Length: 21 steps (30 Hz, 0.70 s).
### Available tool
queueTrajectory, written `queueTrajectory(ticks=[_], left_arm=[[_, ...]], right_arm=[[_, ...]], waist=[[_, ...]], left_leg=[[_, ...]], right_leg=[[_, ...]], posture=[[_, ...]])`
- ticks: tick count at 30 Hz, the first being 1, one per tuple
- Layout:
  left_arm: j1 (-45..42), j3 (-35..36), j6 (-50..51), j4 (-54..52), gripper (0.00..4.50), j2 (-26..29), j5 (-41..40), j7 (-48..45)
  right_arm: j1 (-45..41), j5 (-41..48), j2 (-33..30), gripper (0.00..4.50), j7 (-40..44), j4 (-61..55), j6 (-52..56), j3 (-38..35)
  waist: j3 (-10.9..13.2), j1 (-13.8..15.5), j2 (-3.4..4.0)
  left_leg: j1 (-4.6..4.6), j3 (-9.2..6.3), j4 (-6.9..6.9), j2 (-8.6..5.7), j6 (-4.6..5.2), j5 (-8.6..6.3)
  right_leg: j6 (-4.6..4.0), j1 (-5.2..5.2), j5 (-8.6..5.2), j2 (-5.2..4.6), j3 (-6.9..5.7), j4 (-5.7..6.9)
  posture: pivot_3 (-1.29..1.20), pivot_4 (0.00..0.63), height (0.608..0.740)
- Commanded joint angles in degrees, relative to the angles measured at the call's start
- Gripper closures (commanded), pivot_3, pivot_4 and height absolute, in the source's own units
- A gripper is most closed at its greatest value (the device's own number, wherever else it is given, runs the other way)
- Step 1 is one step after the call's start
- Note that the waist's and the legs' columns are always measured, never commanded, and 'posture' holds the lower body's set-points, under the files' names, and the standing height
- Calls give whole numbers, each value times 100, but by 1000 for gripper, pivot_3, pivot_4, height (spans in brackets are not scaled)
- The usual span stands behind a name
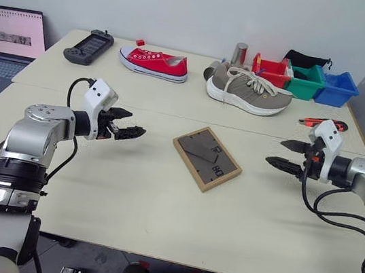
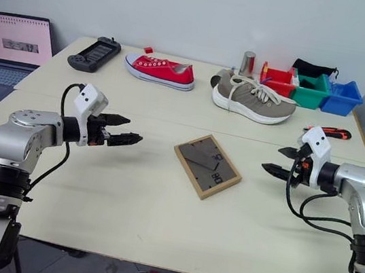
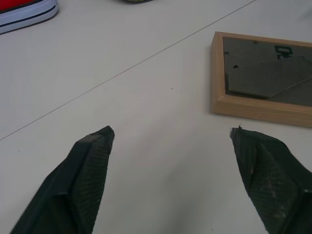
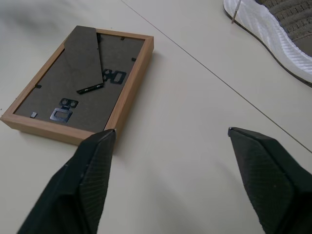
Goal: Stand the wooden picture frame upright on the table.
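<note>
The wooden picture frame [image 1: 206, 159] lies flat, face down, near the middle of the bench [image 1: 159, 202], turned at an angle to the bench edges, just on the near side of the seam [image 1: 152, 110]. Its dark grey back panel faces up with the easel leg [image 4: 84, 59] folded flat against it. The right wrist view shows the small hanger and clips on the back; the left wrist view shows one wooden corner and the rail's outer side.

The left end effector [image 1: 127, 131] hovers above the bench to the frame's left, fingers apart and holding nothing. The right end effector [image 1: 288, 154] hovers to the frame's right, likewise spread and empty. Bare bench surface surrounds the frame on all sides.

Beyond the seam sit a grey sneaker [image 1: 248, 90], a red sneaker [image 1: 153, 63], a game controller [image 1: 89, 47], coloured bins [image 1: 301, 79] and a utility knife [image 1: 323, 122]. A laptop [image 1: 8, 38] stands off the bench's left edge.
</note>
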Motion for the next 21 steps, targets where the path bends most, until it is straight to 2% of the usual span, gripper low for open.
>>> queueTrajectory(ticks=[1,8,12,15,21], left_arm=[[-30,81,49,-281,1488,-140,-121,118],[171,-270,-199,-487,3032,-703,149,523],[200,-339,-232,-508,3900,-845,188,616],[213,-446,-344,-360,4470,-1020,254,706],[-119,-710,-659,356,4470,-1431,512,812]], right_arm=[[-215,-212,176,1774,-112,162,-323,132],[-399,-784,795,3487,-395,774,-884,652],[-472,-866,978,4405,-440,981,-1001,670],[-562,-964,1131,4500,-524,1242,-1120,705],[-498,-1182,1302,4500,-446,1207,-1251,947]], waist=[[0,3,0],[0,6,0],[0,6,0],[0,3,0],[-1,9,0]], left_leg=[[0,0,1,0,0,0],[-1,0,4,0,-1,0],[-1,0,5,-1,-1,0],[0,0,5,-1,-1,0],[1,0,5,-2,-1,1]], right_leg=[[0,0,0,0,0,0],[0,0,0,-1,0,4],[-1,0,1,-1,-1,4],[-1,0,1,-1,0,5],[-1,2,1,-2,-1,6]], posture=[[0,150,740],[0,150,740],[0,150,740],[0,150,740],[0,150,740]])
